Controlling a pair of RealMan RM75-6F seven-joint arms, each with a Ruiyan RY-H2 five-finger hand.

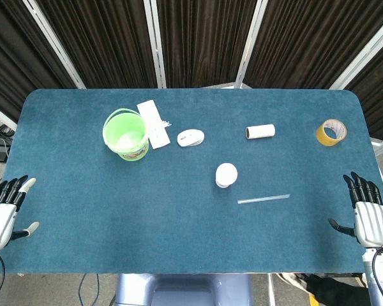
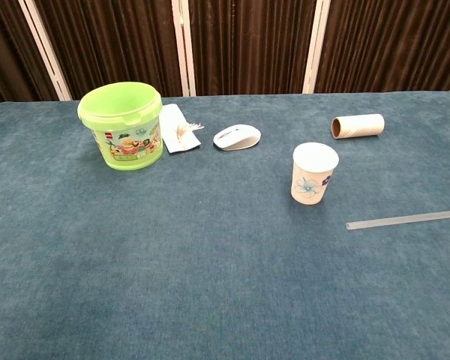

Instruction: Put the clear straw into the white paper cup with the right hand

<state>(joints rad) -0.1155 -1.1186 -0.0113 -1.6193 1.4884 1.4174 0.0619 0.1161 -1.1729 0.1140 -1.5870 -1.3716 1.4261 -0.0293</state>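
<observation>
A white paper cup (image 1: 226, 174) (image 2: 313, 173) with a blue flower print stands upright near the middle of the blue table. The clear straw (image 1: 263, 199) (image 2: 402, 220) lies flat on the cloth just right of the cup and nearer the front edge, apart from it. My right hand (image 1: 371, 213) hovers at the table's right front edge, fingers spread and empty, well right of the straw. My left hand (image 1: 5, 213) hovers at the left front edge, also spread and empty. Neither hand appears in the chest view.
A green bucket (image 1: 125, 134) (image 2: 122, 124) stands at the back left with a white packet (image 1: 154, 123) (image 2: 175, 118) beside it. A white mouse (image 1: 191, 137) (image 2: 237, 136), a cardboard tube (image 1: 260, 131) (image 2: 357, 125) and a yellow tape roll (image 1: 331, 132) lie further back.
</observation>
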